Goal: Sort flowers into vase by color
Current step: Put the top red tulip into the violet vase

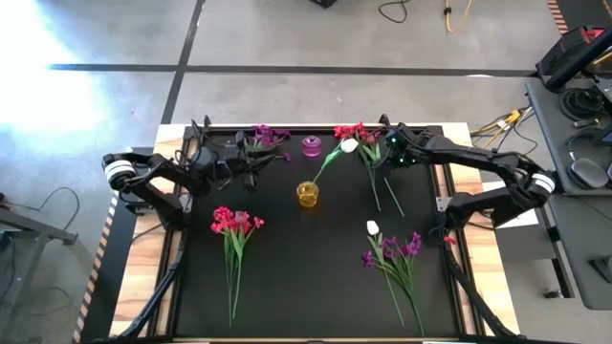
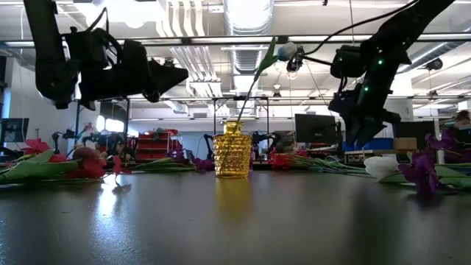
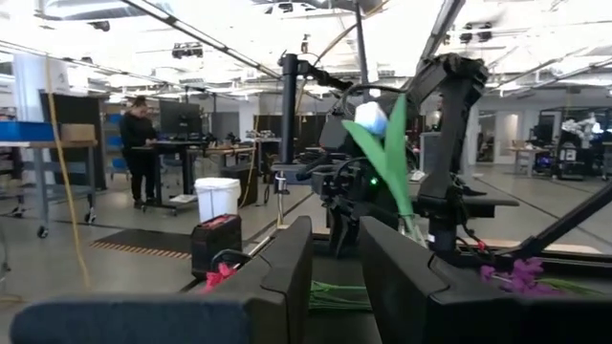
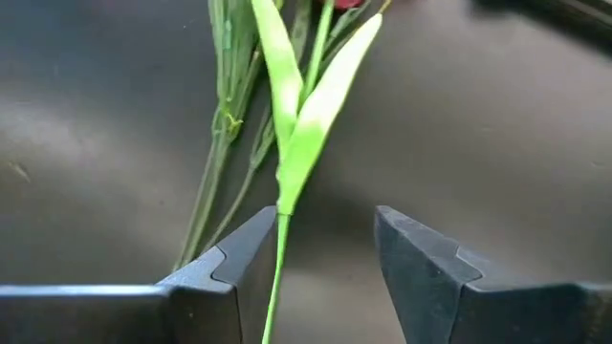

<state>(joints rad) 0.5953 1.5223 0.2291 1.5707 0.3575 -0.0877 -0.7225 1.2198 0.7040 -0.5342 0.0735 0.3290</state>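
A yellow vase (image 1: 307,194) (image 2: 232,149) stands mid-table with a white tulip (image 1: 349,145) (image 2: 285,51) (image 3: 370,118) stuck in it by its stem, leaning toward the far right. A pink vase (image 1: 312,146) stands behind it. Red sprays (image 1: 234,224) lie at the left, purple sprays (image 1: 268,135) at the far left. Red sprays (image 1: 356,131), a second white tulip (image 1: 373,227) and purple sprays (image 1: 397,250) lie at the right. My right gripper (image 1: 381,143) (image 4: 320,258) hovers open by the far red sprays, a leafed green stem (image 4: 292,143) between its fingers. My left gripper (image 1: 251,160) (image 3: 335,277) hangs open and holds nothing. My right gripper is open around the leafed green stem (image 4: 279,229), which runs close along one finger (image 4: 244,253). I cannot tell whether that finger touches it, nor which flower the stem belongs to.
Darker stems (image 4: 215,162) lie on the black mat under my right gripper. The mat's near middle (image 1: 306,277) is bare. Wooden table edges (image 1: 139,277) flank the mat. A person (image 3: 139,143) stands far off in the room.
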